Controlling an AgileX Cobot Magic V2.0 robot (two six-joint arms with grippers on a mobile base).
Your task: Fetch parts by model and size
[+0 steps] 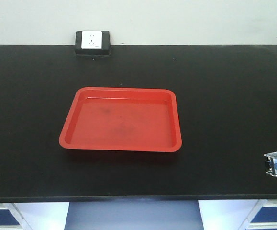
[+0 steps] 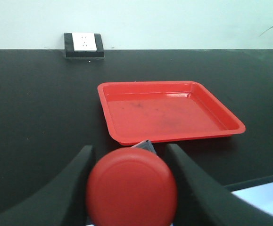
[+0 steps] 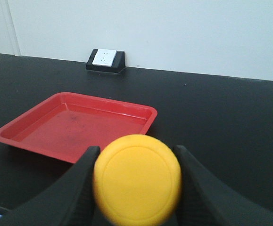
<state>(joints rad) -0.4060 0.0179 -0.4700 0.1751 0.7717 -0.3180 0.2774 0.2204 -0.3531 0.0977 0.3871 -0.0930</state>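
Two mushroom-head push-button switches are in hand, one per arm. The left gripper (image 2: 129,153) is clenched on the red-capped switch with a dark base (image 2: 131,187), its black fingers pressing the flanks behind the round cap, so the cap faces the wrist camera and a grey corner of the body peeks out above it. The right gripper (image 3: 136,151) is closed the same way on the yellow-capped switch (image 3: 137,179). In the front view only a sliver of that part shows at the right edge, and the left arm is out of sight. Gripping the blocky body rather than the smooth dome is probably the surer hold, since flat sides give the pads something to bite. Both wrist views look toward the shallow red plastic tray (image 1: 119,147), which sits mid-way on the black tabletop (image 1: 33,96), in front of the white wall socket in its black housing (image 1: 92,42). The tray holds nothing, so neither part is delivered yet. Each arm sits on its own side of the tray, which should keep them from crossing. Letting go low would stop the top-heavy switches from rolling.
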